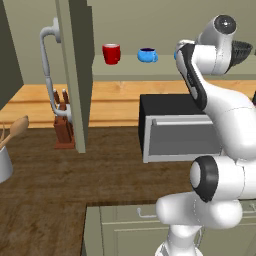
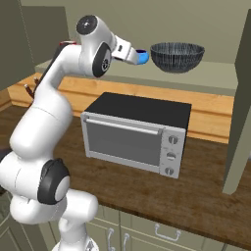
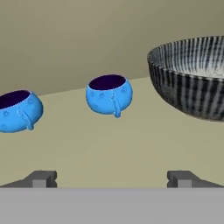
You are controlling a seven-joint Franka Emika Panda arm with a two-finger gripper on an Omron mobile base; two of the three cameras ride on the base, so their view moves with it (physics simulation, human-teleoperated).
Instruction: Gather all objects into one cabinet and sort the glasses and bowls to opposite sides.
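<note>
Red and glossy, the mug (image 1: pixel 111 53) stands on the olive-grey cabinet's pale shelf (image 1: pixel 165 70) left of a squat bright-blue cup (image 1: pixel 147 55). From the right, the wide dark ribbed bowl (image 2: pixel 177 56) sits just past the arm. Along the hand, the gripper (image 3: pixel 111 178) has its jaws wide apart and empty; the middle blue cup (image 3: pixel 109 94) lies dead ahead, bowl to its right, so I'd close squarely across its body, clear of the bowl.

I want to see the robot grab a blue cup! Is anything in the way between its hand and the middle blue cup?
No, nothing visible is in the way. The gripper has its jaws open, and only bare shelf lies between it and the blue cup. The dark ribbed bowl stands off to one side, another blue cup to the other.
</note>
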